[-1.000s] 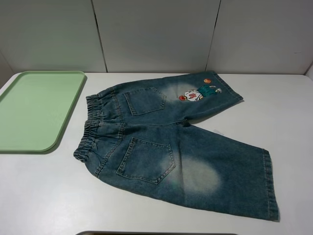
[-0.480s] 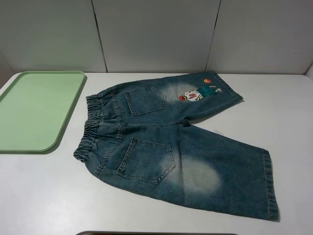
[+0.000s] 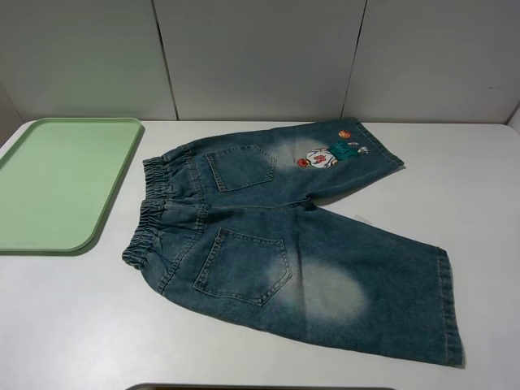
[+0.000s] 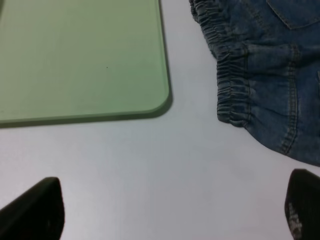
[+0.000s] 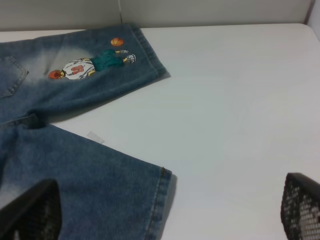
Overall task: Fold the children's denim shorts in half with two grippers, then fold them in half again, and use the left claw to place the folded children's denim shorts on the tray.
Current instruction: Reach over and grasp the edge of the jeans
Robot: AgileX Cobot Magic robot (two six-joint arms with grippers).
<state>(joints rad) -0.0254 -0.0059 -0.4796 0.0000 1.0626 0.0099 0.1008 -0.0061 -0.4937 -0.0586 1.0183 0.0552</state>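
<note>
- Left gripper (image 4: 167,212): black jaws wide apart, only bare white desk (image 4: 150,165) between them, holding nothing.
- Right gripper (image 5: 165,215): jaws also spread wide and empty, over the desk by the near leg's hem (image 5: 162,200).
- Neither gripper shows in the high view, and both are well above the desk.
- Small blue-green washed denim shorts (image 3: 284,236): flat and unfolded, back pockets up, mid-desk, not on the tray.
- Long axis runs left-right, with the elastic waistband (image 3: 150,211) at the left and both leg hems at the right.
- The near leg reaches furthest right. The far leg, with the cartoon figure print (image 3: 329,154), angles off to the far right.
- From the left gripper, the waistband's near corner lies close, just far-right of it.
- From the right gripper, the near leg's hem corner lies just ahead, and the printed leg is further off.
- Judgement: the left arm is nearer the waistband end and the right arm nearer the hem end, so each likely takes its own end of the near edge for the first fold.
- Flat pale green rectangular plastic tray (image 3: 57,183): far left of the desk, near the waistband but not touching it. It's on the left arm's side, which suits the final placing.
</note>
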